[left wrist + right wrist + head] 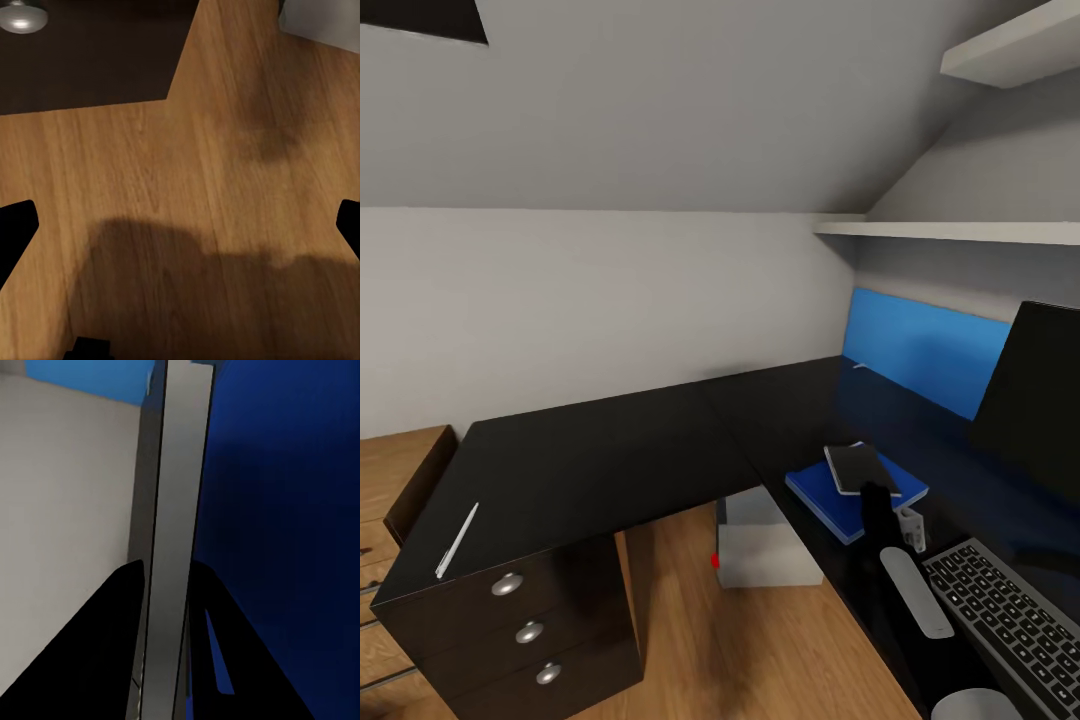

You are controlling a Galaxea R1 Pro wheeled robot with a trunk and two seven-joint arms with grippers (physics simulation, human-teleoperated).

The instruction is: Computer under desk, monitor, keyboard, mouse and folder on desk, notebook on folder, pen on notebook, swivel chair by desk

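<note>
The bedroom's pale grey sloped wall [660, 130] fills the upper head view, with a dark roof window [420, 18] at 11 o'clock and two white shelves [960, 230] at 2 o'clock. A light wood floor [780, 640] lies at 6 o'clock.

The black L-shaped counter [610, 450] runs from 8 o'clock across to 4 o'clock. The monitor [1030, 390] stands on it at 3 o'clock, and the keyboard [1010, 620] lies at 5 o'clock. The computer [765, 550] sits on the floor under the counter, near centre. The blue folder [830, 505] lies flat on the counter at 4 o'clock, with the notebook [855, 465] on top of it. The pen [457, 540] lies well apart, at 8 o'clock.

The right gripper [166, 564] pinches the notebook's pale edge. The left gripper [180, 225] is spread wide above the floor.
</note>
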